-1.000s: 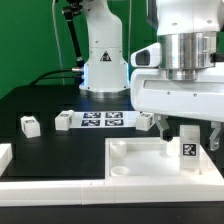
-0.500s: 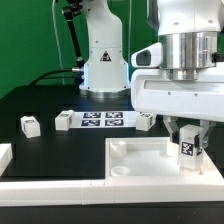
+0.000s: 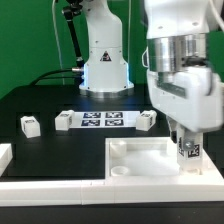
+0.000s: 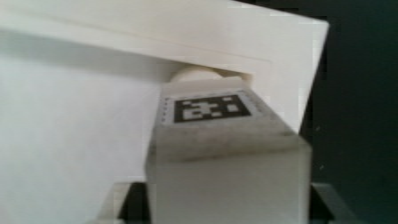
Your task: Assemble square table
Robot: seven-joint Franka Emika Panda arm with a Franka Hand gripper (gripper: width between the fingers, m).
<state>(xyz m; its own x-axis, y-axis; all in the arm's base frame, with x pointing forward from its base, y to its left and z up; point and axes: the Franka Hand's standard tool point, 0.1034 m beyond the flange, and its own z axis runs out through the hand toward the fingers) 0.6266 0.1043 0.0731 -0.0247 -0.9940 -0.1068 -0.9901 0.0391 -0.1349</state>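
Now, exterior view: the gripper (image 3: 187,143) has swivelled at the wrist since a second ago. Its jaws are clamped on a tagged leg (image 3: 187,153), upright over the square tabletop (image 3: 135,160) at its corner on the exterior view's right. Spare legs (image 3: 30,125) lie beside the marker board (image 3: 100,120).

Wrist view: the leg's tip appears to meet a corner socket (image 4: 203,72); probably it is being twisted home.

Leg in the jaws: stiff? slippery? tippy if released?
Leg looks like rigid white plastic: probably stiff and light. Its smooth faces may slip if the jaws ease. Tall and narrow over the tabletop corner, it would likely tip unless seated firmly.
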